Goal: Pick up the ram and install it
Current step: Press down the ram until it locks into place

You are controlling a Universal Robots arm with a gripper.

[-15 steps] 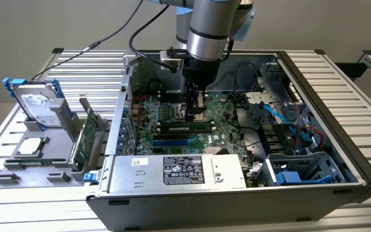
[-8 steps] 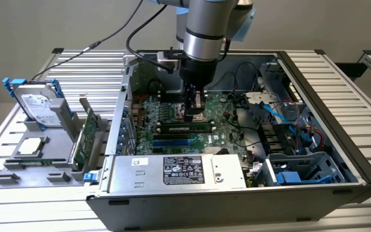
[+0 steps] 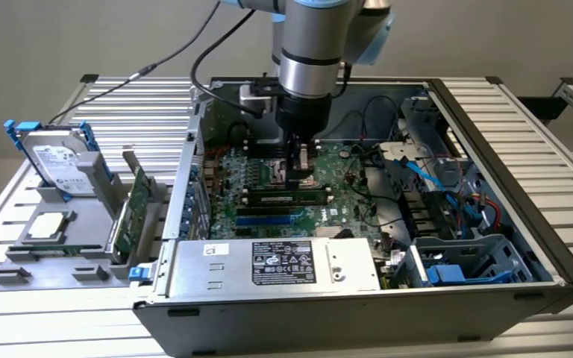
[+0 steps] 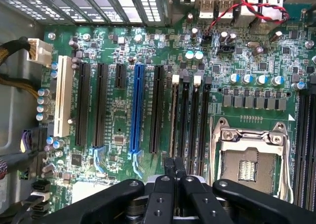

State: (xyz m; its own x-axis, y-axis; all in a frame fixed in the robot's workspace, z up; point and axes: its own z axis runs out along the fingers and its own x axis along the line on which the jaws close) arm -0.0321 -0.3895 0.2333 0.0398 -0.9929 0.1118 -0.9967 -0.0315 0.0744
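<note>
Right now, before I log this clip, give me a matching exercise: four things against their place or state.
Things:
1. gripper
2. ram
3. hard drive
4. processor chip

Place or state:
A. standing on edge in the grey holder
B. lying flat on the grey holder
C. shut, over the motherboard
D. in a motherboard slot

Pairs: 1-C, 2-D, 3-A, 4-B

1. Robotics lab or test workshop: an open computer case [image 3: 366, 224] is sitting on a slatted aluminium bench [image 3: 525, 104].
2. A grey parts fixture [image 3: 57, 261] is sitting at the bench's edge on the exterior view's left, holding a hard drive [image 3: 56, 160].
3. A cabled robot arm [image 3: 312, 52] is working over the motherboard [image 4: 148, 110].
</note>
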